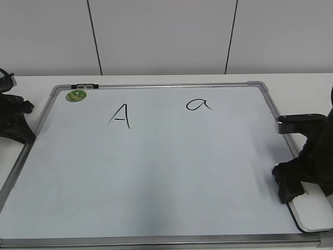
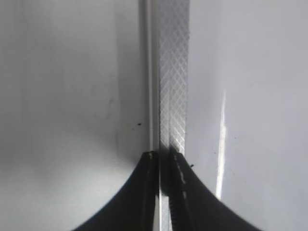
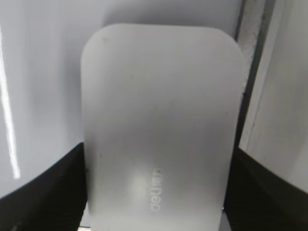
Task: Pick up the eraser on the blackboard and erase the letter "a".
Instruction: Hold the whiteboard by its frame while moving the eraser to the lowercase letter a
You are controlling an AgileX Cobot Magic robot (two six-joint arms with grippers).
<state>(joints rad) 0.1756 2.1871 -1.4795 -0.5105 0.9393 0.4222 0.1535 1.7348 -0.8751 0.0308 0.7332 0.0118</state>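
The blackboard [image 1: 156, 177] is a white board with a silver frame lying flat on the table. The letter "a" [image 1: 199, 104] is written in black at its upper right. The eraser [image 1: 315, 212], a white rounded block, lies at the board's lower right corner. It fills the right wrist view [image 3: 161, 110], with grey print on top. My right gripper [image 1: 292, 183] [image 3: 156, 192] has a jaw against each long side of the eraser, which rests on the board. My left gripper [image 1: 15, 122] [image 2: 164, 159] is shut over the board's left frame rail [image 2: 173, 72].
An uppercase "A" [image 1: 120, 115] is written left of the "a". A green sticker [image 1: 76, 96] and a small black-and-white marker [image 1: 84, 86] sit at the board's top left corner. The board's right frame rail [image 3: 250, 57] runs close beside the eraser.
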